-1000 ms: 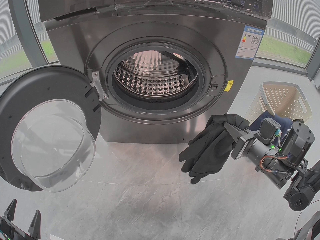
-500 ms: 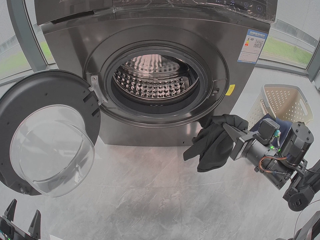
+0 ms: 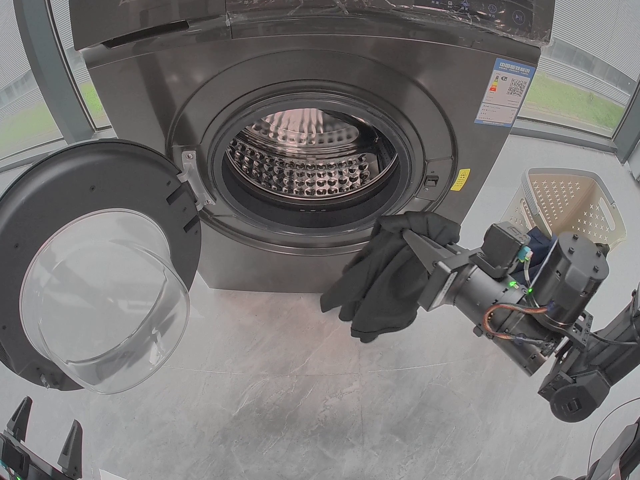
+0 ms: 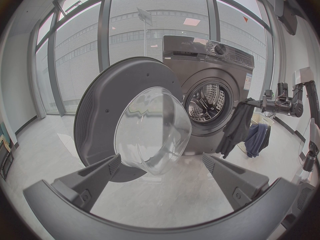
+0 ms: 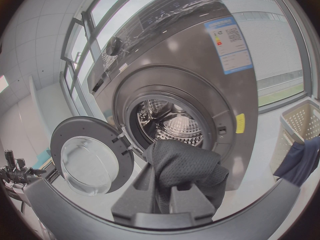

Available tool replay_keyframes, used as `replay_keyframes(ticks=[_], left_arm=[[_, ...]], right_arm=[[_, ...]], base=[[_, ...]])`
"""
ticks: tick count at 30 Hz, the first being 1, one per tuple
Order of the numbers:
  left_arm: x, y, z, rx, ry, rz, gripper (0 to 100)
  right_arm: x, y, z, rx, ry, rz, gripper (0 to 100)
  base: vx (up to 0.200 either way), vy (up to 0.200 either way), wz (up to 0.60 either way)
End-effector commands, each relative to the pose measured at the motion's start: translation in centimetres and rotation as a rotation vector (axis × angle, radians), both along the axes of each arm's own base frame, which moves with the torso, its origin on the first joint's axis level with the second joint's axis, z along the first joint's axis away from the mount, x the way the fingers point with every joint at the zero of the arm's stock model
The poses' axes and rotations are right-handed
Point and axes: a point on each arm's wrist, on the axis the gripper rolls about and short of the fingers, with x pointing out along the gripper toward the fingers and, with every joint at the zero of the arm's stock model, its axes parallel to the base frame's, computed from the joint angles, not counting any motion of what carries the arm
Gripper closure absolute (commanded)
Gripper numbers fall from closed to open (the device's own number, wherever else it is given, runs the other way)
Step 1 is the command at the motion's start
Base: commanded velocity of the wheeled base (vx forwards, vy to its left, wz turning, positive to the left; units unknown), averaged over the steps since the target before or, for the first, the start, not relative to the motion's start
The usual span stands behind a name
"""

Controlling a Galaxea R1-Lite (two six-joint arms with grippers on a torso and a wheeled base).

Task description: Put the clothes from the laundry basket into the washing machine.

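Note:
My right gripper (image 3: 417, 238) is shut on a black garment (image 3: 380, 271) that hangs below the lower right rim of the washing machine (image 3: 313, 161) opening. The same garment (image 5: 181, 170) bunches between the right fingers (image 5: 193, 200), with the empty steel drum (image 5: 166, 120) just beyond. The round door (image 3: 93, 261) stands swung open to the left. A beige laundry basket (image 3: 567, 201) sits on the floor at the right with a dark blue garment (image 4: 255, 139) draped over its edge. My left gripper (image 4: 160, 170) is open and low at the near left, holding nothing.
The open door (image 4: 130, 117) with its clear glass bowl takes up the floor left of the machine. Grey tiled floor (image 3: 287, 381) lies bare in front. Tall windows and frames stand behind and beside the machine.
My right arm has carried the black garment left and slightly up, from beside the basket to the lower right rim of the drum opening. The left gripper has not moved.

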Motion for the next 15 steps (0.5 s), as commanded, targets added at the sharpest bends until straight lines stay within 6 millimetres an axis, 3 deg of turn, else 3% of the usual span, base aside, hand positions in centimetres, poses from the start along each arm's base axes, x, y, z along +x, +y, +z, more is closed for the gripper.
replay_keyframes(ticks=[1, 7, 10, 12, 13, 15], left_arm=[[0.2, 0.0, -0.5, 0.006, 0.02, 0.003, 0], [0.1, -0.1, -0.1, -0.002, -0.008, -0.02, 0], [-0.9, -0.2, 4.2, -0.048, -0.152, -0.086, 0], [-0.9, -0.3, 5.1, -0.046, -0.162, -0.111, 0], [-0.3, -0.6, 6.5, -0.002, -0.129, -0.228, 0], [0.8, -0.8, 6.9, 0.024, -0.059, -0.334, 0]], right_arm=[[1.2, 2.9, -0.4, 0.009, -0.011, 0.043, 100], [2.7, 5.6, 1.4, 0.088, -0.11, 0.076, 100], [3.7, 6.9, 1.8, 0.121, -0.146, 0.071, 100], [4.0, 7.1, 1.9, 0.129, -0.155, 0.069, 100], [4.7, 7.7, 2.4, 0.148, -0.178, 0.068, 100], [5.0, 7.9, 2.5, 0.152, -0.183, 0.068, 100]], base=[[0.0, 0.0, 0.0], [0.0, 0.0, 0.0], [0.0, 0.0, 0.0], [0.0, 0.0, 0.0], [0.0, 0.0, 0.0], [0.0, 0.0, 0.0]])
